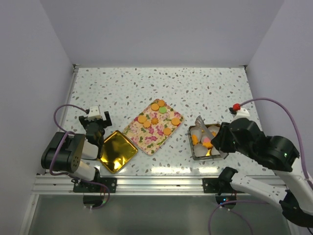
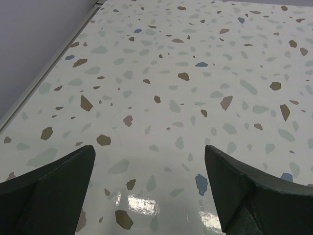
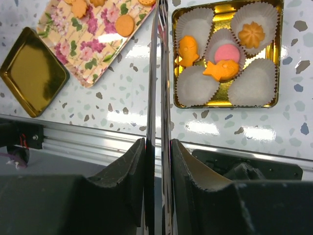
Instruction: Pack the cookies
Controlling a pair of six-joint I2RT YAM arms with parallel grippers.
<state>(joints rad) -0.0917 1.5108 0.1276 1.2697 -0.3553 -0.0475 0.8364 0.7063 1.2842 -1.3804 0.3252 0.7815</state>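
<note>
Left black arm (image 1: 66, 155), folded low, with left dark two-finger gripper (image 2: 149, 149) spread wide; right black arm (image 1: 266, 147), bent inward, with right gripper (image 3: 157, 143) pinched onto thin silvery metal tongs (image 3: 155, 73).

In the top view the right arm (image 1: 259, 144) covers the right side of the gold tin (image 1: 192, 144). From the right wrist, the floral tray (image 3: 83, 58) runs off the top edge. The metal strip (image 3: 155, 88) pinched in the right gripper (image 3: 157, 144) is edge-on, but the top view shows it is tongs.
</note>
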